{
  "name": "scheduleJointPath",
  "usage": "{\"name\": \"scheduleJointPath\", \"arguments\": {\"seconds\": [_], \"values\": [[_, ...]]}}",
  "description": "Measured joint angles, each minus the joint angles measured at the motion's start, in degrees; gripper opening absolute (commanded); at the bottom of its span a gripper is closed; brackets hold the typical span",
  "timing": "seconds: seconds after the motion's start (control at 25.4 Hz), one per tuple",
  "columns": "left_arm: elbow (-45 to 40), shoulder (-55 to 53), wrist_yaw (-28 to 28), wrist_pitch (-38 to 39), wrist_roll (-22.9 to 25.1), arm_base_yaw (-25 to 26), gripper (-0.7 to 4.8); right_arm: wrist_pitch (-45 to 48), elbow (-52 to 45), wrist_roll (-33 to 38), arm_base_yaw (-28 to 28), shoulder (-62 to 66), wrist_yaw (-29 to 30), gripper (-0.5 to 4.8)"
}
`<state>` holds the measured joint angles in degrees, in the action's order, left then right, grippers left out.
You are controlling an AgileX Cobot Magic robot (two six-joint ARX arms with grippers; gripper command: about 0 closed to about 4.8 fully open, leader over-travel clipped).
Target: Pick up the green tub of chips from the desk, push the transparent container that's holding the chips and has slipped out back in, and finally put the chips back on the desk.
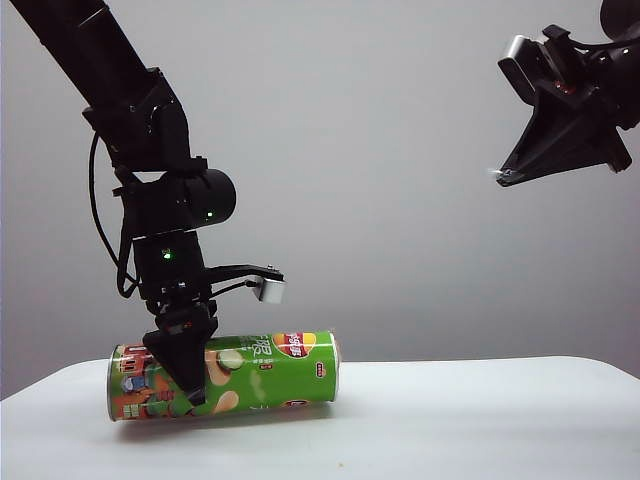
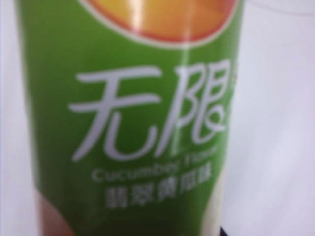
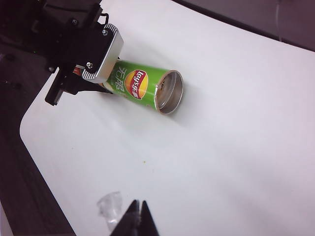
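My left gripper was closest to the work, clamped across the green tub of chips toward its illustrated end, jaws partly spread and gripping the can's width. The tub lay on its side, low over the desk; I could not tell whether it already rested on the surface or hung just clear of it. From my left wrist, the green wall with its white lettering filled nearly everything, so the can sat right up against that camera.

Beyond the tub's open end, my right gripper was raised high and well apart from it, jaws closed and holding nothing. From that wrist I saw the tub's mouth: the rim ringed a metallic interior, and no transparent container stuck out past it. Whether chips sat inside I could not make out. A small scrap of clear plastic sat right at my raised right fingertips.

I judged the push-in done, with only setting the tub down and releasing it left.
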<state>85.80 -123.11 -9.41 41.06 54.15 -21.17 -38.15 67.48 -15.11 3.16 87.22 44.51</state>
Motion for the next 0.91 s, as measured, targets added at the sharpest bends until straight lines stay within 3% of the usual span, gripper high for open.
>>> {"name": "scheduleJointPath", "arguments": {"seconds": [0.08,0.12,0.16,0.2,0.75,0.91], "values": [[0.0,0.02,0.7,-0.59,-0.59,-0.24,2.47,0.24,0.0,0.0,0.0,0.0,0.0,-0.09],[0.0,0.02,0.68,-0.61,-0.96,-0.24,2.84,0.24,0.0,0.0,0.0,0.02,0.0,-0.09],[0.0,0.02,0.66,-0.55,-1.64,-0.26,3.63,0.24,0.0,0.0,0.0,0.0,0.0,-0.09],[0.0,0.02,0.63,-0.52,-2.27,-0.26,4.79,0.24,0.0,0.0,0.0,0.02,0.0,-0.09],[0.31,4.46,3.26,3.85,-8.83,-1.38,4.79,0.15,0.0,0.02,0.02,0.0,0.11,-0.09],[0.28,10.36,8.9,8.85,-11.37,-1.27,4.79,-2.51,0.0,0.28,0.02,0.0,0.24,-0.09]]}}
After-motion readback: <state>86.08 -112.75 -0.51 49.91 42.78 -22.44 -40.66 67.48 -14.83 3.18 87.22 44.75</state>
